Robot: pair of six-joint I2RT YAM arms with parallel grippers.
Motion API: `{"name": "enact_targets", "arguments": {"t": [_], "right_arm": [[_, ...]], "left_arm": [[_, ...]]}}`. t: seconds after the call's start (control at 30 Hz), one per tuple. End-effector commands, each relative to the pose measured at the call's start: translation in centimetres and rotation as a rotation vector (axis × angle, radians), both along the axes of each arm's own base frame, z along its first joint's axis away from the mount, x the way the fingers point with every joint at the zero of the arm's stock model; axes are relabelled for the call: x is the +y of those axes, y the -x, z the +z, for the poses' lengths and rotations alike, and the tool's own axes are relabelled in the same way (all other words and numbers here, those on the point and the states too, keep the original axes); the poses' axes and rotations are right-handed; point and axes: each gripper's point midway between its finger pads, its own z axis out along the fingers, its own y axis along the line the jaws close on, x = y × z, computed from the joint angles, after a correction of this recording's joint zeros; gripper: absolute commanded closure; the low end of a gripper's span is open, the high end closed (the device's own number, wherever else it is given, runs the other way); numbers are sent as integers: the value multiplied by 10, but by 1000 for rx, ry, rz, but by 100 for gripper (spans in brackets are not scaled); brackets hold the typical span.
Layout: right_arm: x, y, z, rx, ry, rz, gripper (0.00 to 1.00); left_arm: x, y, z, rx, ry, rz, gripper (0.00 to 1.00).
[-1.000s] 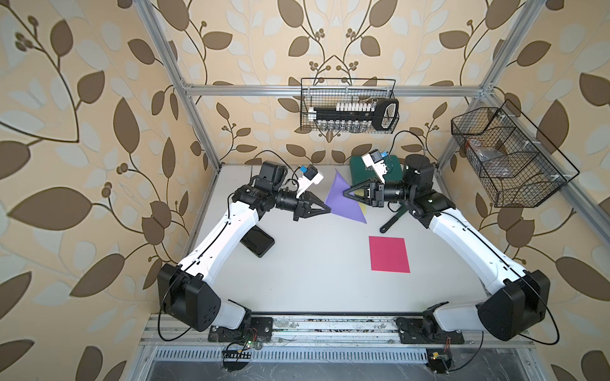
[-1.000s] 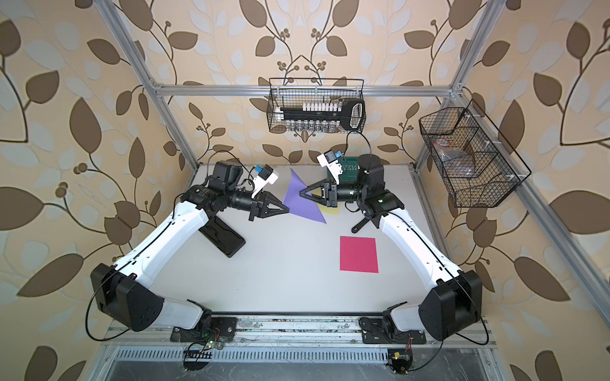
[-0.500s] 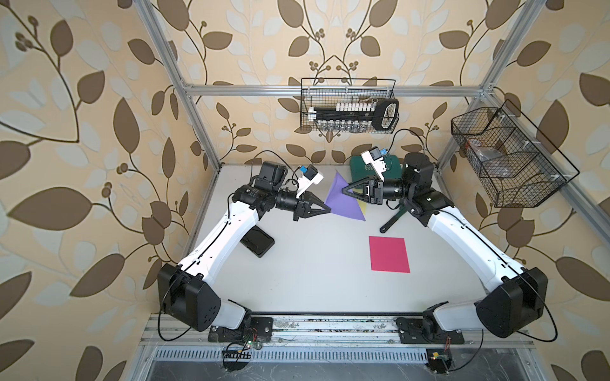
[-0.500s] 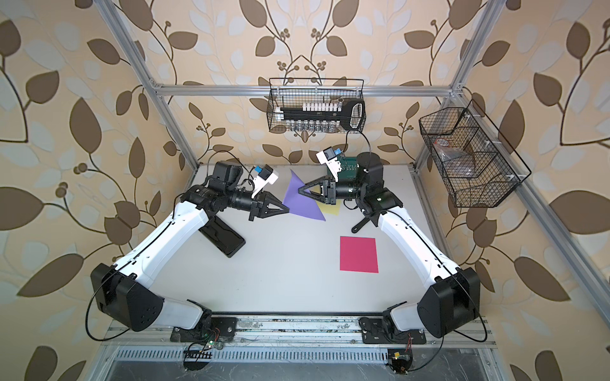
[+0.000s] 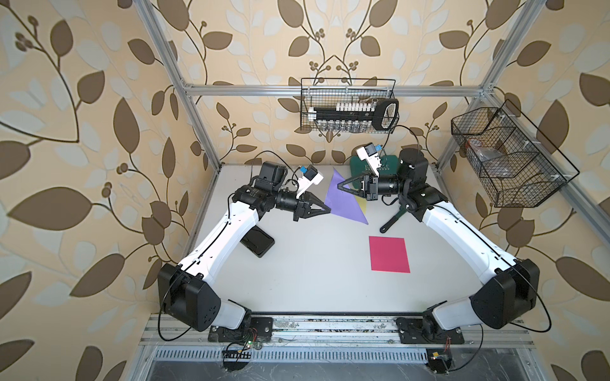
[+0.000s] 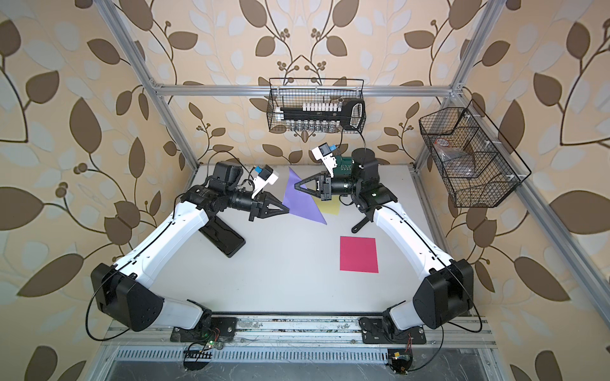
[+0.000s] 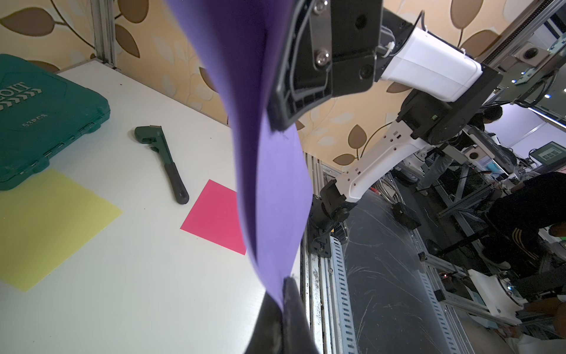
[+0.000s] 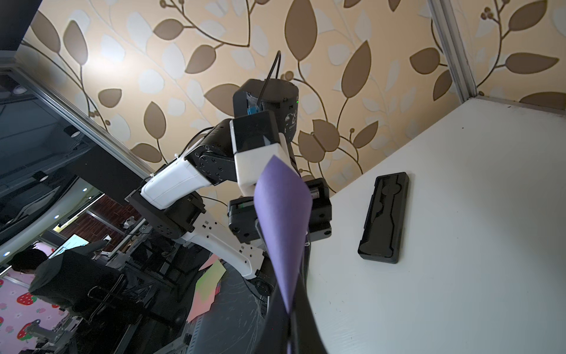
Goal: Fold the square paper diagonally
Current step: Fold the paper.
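**A:** Where is the purple paper?

**B:** It is up off the table, in the air between the two arms over the far half. In both top views it shows as a long triangle. One tip points to the back wall and one toward the pink paper.

**A:** Who has hold of it?

**B:** Both arms do. The left gripper is closed on the sheet's left-hand corner, and in the left wrist view the paper runs straight down into its pinched tips. The right gripper is clamped on the opposite side, and in the right wrist view the sheet rises from between its closed fingers.

**A:** Does it hang flat?

**B:** No, the wrist views show it curved and twisted between the two grips. I cannot tell whether it is one layer or two.

**A:** And around it?

**B:** A yellow paper lies flat on the table just beside a green tool case. In both top views the purple sheet partly covers it. A green wrench lies near the right arm, apart from both flat sheets. The pink paper lies flat nearer the front, well apart from the purple one. A black case lies by the left forearm.
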Motion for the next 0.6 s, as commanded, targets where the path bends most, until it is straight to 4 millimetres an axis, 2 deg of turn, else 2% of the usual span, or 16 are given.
{"name": "enact_targets", "arguments": {"t": [0.0, 0.07, 0.1, 0.13, 0.17, 0.23, 0.27, 0.3, 0.33, 0.4, 0.43, 0.47, 0.5, 0.57], "right_arm": [[1, -2, 17, -58, -20, -6, 77], [2, -3, 18, -61, -22, -5, 76], [2, -4, 19, -61, -23, -5, 82], [2, -4, 19, -64, -24, -1, 95], [3, -4, 21, -66, -25, 8, 100], [4, -4, 22, -68, -27, 16, 100], [4, -5, 22, -68, -26, 11, 99], [3, -6, 22, -68, -26, 0, 80], [3, -8, 23, -73, -26, -8, 74], [3, -9, 25, -79, -28, -13, 73], [4, -10, 25, -79, -28, -12, 76], [4, -10, 26, -79, -29, -9, 93], [5, -10, 27, -79, -30, -2, 100], [5, -11, 28, -76, -32, 5, 100]], "left_arm": [[0, 8, 5, -22, 8, -14, 100], [0, 7, 4, -20, 8, -14, 100], [0, 7, 4, -20, 7, -14, 100], [0, 7, 4, -19, 6, -13, 100], [0, 7, 4, -20, 6, -14, 100], [0, 7, 3, -19, 5, -14, 100], [0, 7, 3, -19, 5, -14, 100], [0, 7, 3, -18, 4, -13, 100], [0, 7, 3, -18, 4, -14, 100], [0, 7, 2, -16, 4, -14, 100], [0, 7, 2, -13, 3, -14, 100], [-1, 6, 2, -13, 3, -14, 100], [-1, 6, 2, -12, 4, -15, 100], [-1, 6, 0, -6, 2, -15, 100]]}}
